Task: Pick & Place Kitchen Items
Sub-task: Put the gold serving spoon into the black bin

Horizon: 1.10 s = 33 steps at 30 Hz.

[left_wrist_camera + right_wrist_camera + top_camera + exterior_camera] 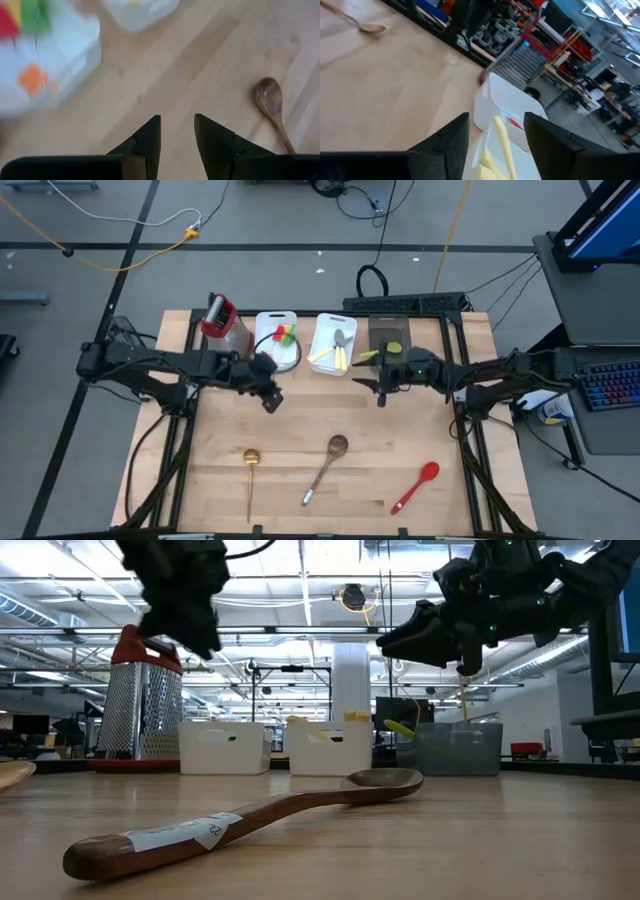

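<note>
Three utensils lie flat on the near half of the table: a brown wooden spoon (325, 464), a gold ladle (250, 470) and a red spoon (415, 486). Along the far edge stand a white bin (262, 323) holding small red, green and orange pieces and a second white bin (322, 326) holding cream-handled utensils (501, 146). My left gripper (177, 135) hangs open above bare wood in front of the first bin, nothing between its fingers. My right gripper (497, 131) is open and level, raised in front of the second bin; the cream handles show beyond its fingers.
A metal grater with a red top (220, 320) stands at the far left beside the bins. A grey bin (388, 332) with a green piece stands at the far right. Bare wood lies between the arms and the near utensils.
</note>
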{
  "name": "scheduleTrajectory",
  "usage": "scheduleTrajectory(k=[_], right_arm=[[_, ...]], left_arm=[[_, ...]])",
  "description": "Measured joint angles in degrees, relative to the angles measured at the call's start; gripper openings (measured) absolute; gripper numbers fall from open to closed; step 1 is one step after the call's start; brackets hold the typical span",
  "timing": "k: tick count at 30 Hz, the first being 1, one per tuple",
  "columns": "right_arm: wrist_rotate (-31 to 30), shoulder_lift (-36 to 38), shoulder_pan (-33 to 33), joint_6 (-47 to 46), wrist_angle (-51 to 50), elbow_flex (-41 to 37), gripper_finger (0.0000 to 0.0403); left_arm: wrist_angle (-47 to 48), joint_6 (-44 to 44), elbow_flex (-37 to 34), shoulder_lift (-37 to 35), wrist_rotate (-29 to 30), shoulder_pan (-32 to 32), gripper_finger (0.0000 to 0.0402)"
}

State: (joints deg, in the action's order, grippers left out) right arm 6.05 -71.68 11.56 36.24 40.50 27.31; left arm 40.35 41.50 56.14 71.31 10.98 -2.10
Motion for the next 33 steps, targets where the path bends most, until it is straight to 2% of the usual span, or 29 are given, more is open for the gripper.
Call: scheduleTrajectory(k=[7,10,14,19,21,27,33], right_arm=[[0.0,0.0,-1.7,-1.1,0.0,0.0,0.0185],[0.0,0.0,-1.9,-1.1,0.0,0.0,0.0185],[0.0,0.0,-1.9,-1.9,0.7,0.0,0.0184],[0.0,0.0,-1.9,-3.2,1.5,0.0,0.0179],[0.0,0.0,-1.9,-3.1,1.9,0.0,0.0177],[0.0,0.0,-1.9,-2.7,1.8,0.0,0.0176],[0.0,0.0,-1.9,-4.1,1.7,0.0,0.0176]], left_arm=[[4.5,19.7,0.0,1.2,1.1,-9.8,0.0120],[5.3,27.3,-0.1,3.5,-0.9,-13.5,0.0120],[6.1,37.9,-0.1,9.5,-8.1,-18.3,0.0120],[5.8,52.5,0.0,17.2,-21.5,-24.1,0.0120],[5.3,57.2,0.2,19.9,-24.4,-26.3,0.0120],[-1.0,70.6,0.4,22.9,-24.8,-31.0,0.0120],[-0.7,76.4,0.3,24.2,-24.4,-33.1,0.0120]])
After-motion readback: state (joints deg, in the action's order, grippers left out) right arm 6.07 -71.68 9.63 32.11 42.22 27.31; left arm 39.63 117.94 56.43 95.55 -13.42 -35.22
